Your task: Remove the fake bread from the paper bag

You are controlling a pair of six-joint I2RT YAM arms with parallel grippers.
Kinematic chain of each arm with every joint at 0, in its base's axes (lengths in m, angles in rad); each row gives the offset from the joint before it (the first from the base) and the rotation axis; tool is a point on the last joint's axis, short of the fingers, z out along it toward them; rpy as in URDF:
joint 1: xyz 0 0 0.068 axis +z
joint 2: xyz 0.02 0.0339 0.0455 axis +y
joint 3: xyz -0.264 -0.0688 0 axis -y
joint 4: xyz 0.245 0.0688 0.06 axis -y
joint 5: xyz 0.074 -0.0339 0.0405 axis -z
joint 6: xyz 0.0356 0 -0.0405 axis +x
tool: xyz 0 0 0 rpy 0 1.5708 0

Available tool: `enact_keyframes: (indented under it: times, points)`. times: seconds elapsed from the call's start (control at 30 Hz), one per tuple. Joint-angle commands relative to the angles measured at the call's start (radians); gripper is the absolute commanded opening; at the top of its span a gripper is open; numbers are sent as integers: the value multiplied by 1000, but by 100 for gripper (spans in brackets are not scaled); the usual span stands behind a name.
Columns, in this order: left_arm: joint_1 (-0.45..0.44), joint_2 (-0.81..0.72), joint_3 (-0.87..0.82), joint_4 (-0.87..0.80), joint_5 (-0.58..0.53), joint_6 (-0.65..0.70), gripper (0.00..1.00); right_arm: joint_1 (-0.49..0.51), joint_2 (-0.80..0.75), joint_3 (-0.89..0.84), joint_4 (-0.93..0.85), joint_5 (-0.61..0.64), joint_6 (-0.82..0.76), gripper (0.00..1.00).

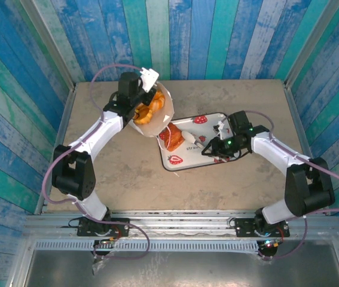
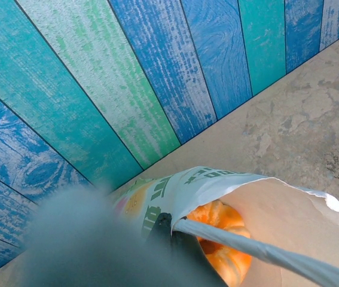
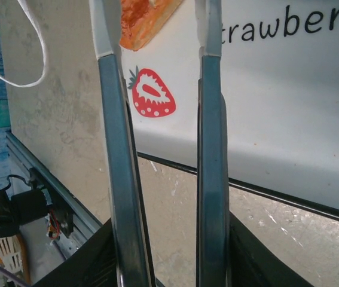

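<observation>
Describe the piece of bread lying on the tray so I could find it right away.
Start from the beige table and find the white strawberry-print tray near its middle. At the tray's left end, next to the white paper bag, lies a reddish-brown loaf. Unlike the orange bread inside the bag, it is darker and sits out in the open on the tray.
</observation>
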Motion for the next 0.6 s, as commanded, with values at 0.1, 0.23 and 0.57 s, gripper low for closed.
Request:
enact_keyframes:
  times: [0.1, 0.23, 0.57]
  points:
    - [2, -86, 1, 28, 14, 9, 0, -4, -64, 5, -72, 63, 10, 36]
    - [2, -87, 0, 26, 22, 7, 0, 13, -129, 42, -124, 123, 4, 24]
    - [2, -91, 5, 35, 59, -16, 0, 253, -247, 261, -253, 396, 41, 18]
